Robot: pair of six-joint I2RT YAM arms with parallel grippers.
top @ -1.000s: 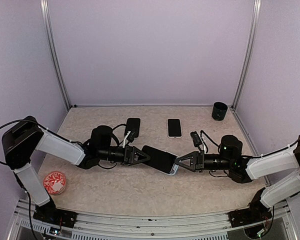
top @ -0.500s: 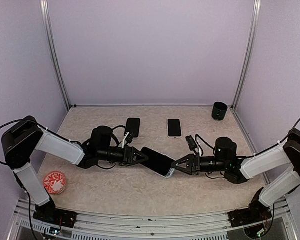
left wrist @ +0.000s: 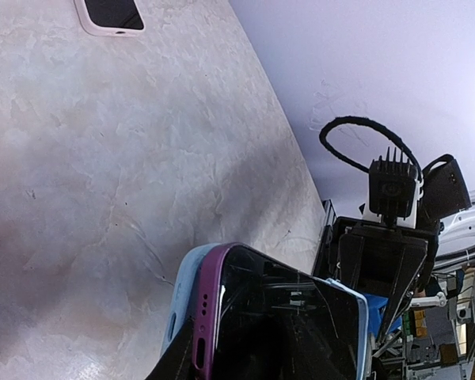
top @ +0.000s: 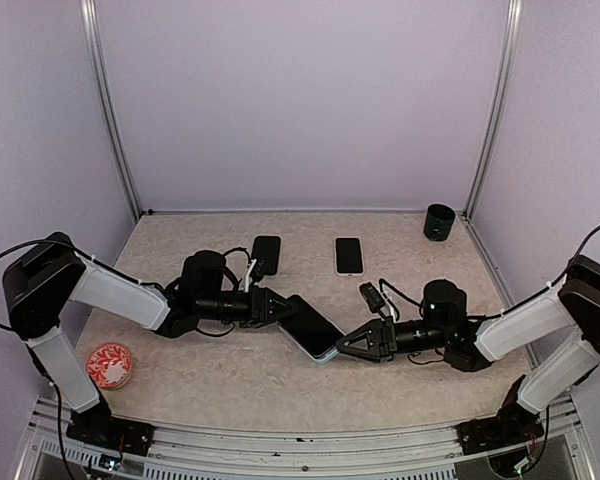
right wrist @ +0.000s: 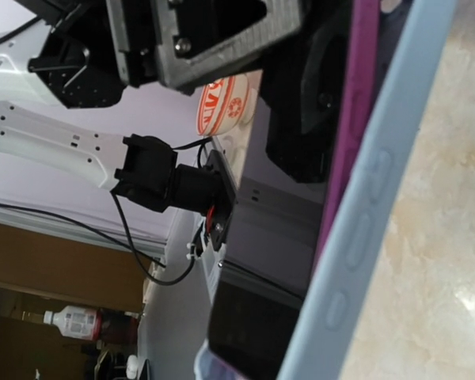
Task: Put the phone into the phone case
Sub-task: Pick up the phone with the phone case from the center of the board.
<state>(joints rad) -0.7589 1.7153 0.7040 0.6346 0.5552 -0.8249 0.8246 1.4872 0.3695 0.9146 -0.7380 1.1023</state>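
Observation:
A phone with a purple edge and black screen (top: 308, 322) lies partly inside a light blue phone case (top: 325, 352), tilted, at the table's middle. My left gripper (top: 276, 306) is shut on the phone's left end. My right gripper (top: 346, 345) is opening at the case's right end. In the left wrist view the phone (left wrist: 289, 321) sits over the blue case (left wrist: 182, 289), with its left corner outside the case rim. In the right wrist view the case edge (right wrist: 372, 214) and the purple phone edge (right wrist: 355, 95) run side by side.
A black phone-sized slab (top: 265, 255) and a white-cased phone (top: 348, 255) lie further back. A black cup (top: 439, 221) stands at the back right. A red and white bowl (top: 110, 364) sits at the near left. Walls close in three sides.
My right gripper has moved left and toward the near edge, pushing the case end along. The phone and case now lie steeper and further left. My left gripper has barely moved.

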